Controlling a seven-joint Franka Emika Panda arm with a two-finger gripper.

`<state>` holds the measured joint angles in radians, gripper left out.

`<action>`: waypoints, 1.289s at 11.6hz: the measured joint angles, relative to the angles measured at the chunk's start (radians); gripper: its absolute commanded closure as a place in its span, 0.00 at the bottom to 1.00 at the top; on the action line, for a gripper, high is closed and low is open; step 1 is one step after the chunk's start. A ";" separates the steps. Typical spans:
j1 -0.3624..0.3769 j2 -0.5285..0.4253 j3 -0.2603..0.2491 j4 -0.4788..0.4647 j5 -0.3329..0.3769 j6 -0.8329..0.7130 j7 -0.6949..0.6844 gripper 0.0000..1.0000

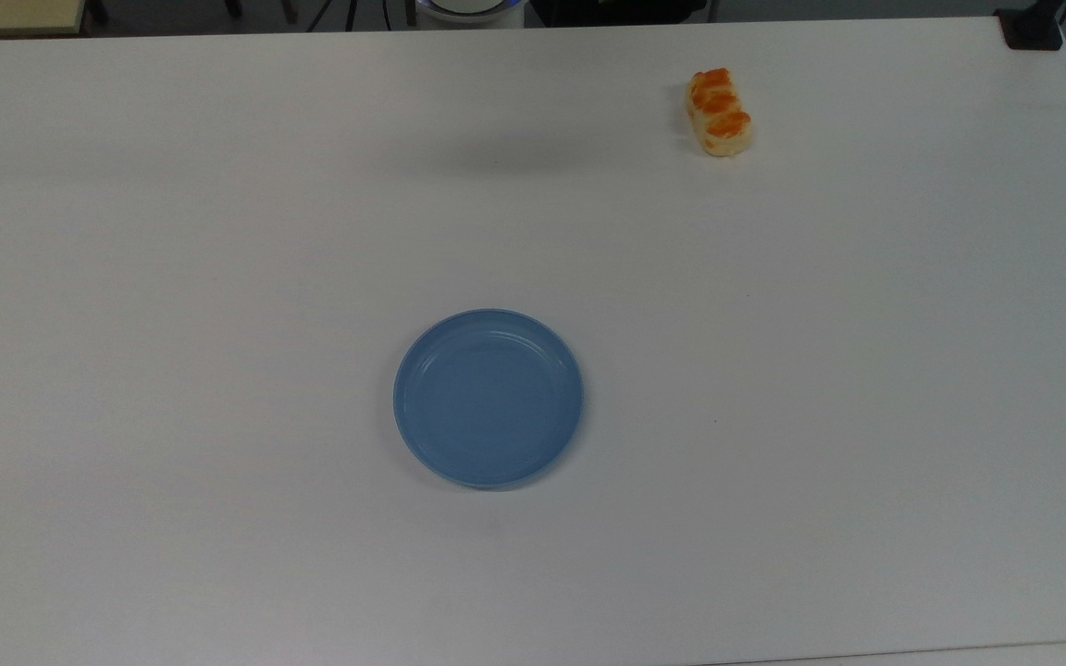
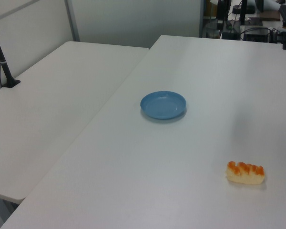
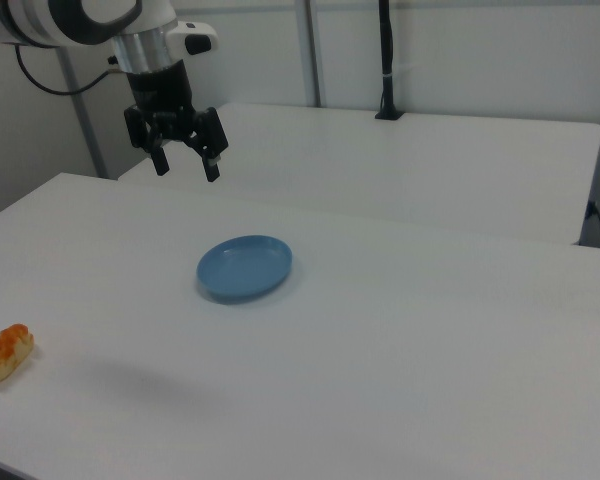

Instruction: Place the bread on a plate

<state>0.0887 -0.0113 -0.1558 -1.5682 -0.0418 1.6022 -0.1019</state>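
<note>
In the top view, one round, shallow blue plate with a raised rim [image 1: 489, 399] is sitting bare near the middle of the white bench [image 1: 866, 370], and one small oblong pale-yellow bread roll with three orange-brown glazed bumps [image 1: 719, 112] is lying flat toward the top view's upper right, well apart from the plate. Nothing is touching either of them, so the task is reading as not yet begun — the roll is waiting to be picked up, and the plate is sitting bare to receive it.

In the left view, the plate [image 2: 163, 105] is resting at mid-bench while the bread [image 2: 246, 172] is lying near the left view's lower right, glazed bumps facing up. A second white table [image 2: 52, 105] is adjoining on the left view's left, carrying a black post [image 2: 2, 62].

In the right view, the robot's black two-finger gripper [image 3: 186, 160] is hanging high above the bench, on the robot's side of the plate [image 3: 245, 267], with its fingers [image 3: 211, 162] spread wide and holding nothing — probably opened ready for the roll. The bread [image 3: 6, 352] is lying at the right view's far left edge, well apart from the gripper. The count is one plate, one roll, one gripper.
</note>
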 measured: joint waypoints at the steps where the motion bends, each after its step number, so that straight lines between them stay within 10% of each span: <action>1: 0.000 0.000 0.000 0.000 0.000 0.000 0.000 0.00; 9: 0.005 0.002 0.033 -0.068 0.025 0.043 -0.001 0.00; 15: 0.012 0.005 0.254 -0.272 0.031 0.233 0.285 0.00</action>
<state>0.1006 -0.0062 0.0986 -1.8401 -0.0106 1.8352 0.1831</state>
